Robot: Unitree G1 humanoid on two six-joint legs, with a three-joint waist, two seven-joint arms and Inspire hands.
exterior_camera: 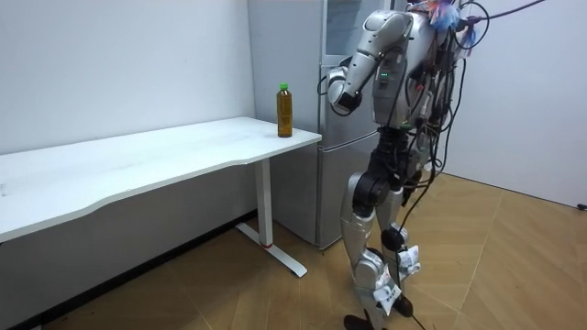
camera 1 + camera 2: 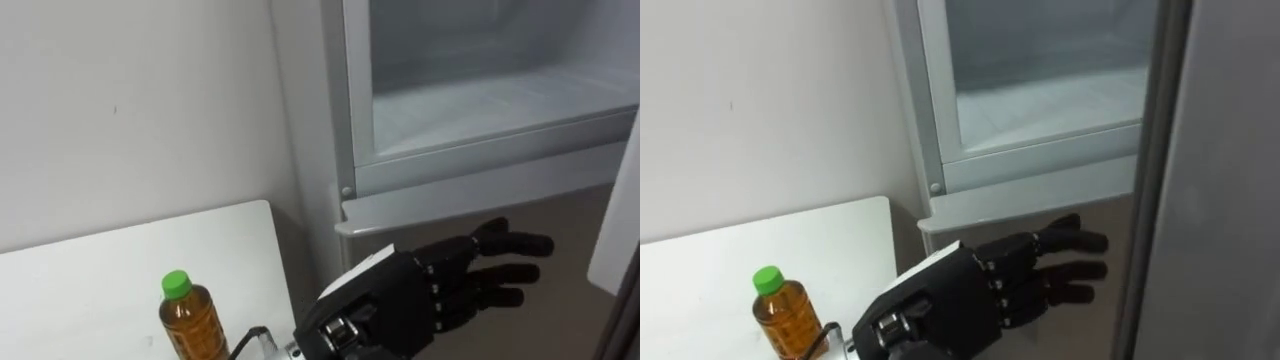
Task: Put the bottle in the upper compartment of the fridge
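A bottle (image 2: 192,320) of amber drink with a green cap stands upright on the white table's (image 2: 90,280) right corner, beside the fridge. In the room view the bottle (image 1: 285,110) is at the table end nearest me. My left hand (image 2: 440,285) is open, fingers stretched to the right. It hovers in front of the fridge, below the upper compartment (image 2: 480,100), right of the bottle and apart from it. The upper compartment stands open and its pale shelf is bare. I stand facing the fridge with the left arm (image 1: 337,99) raised.
The open fridge door (image 2: 1230,150) stands as a grey panel along the right edge. A white wall (image 2: 130,100) backs the table. In the room view, the long white table (image 1: 165,151) runs to the left and wood floor (image 1: 514,266) lies behind me.
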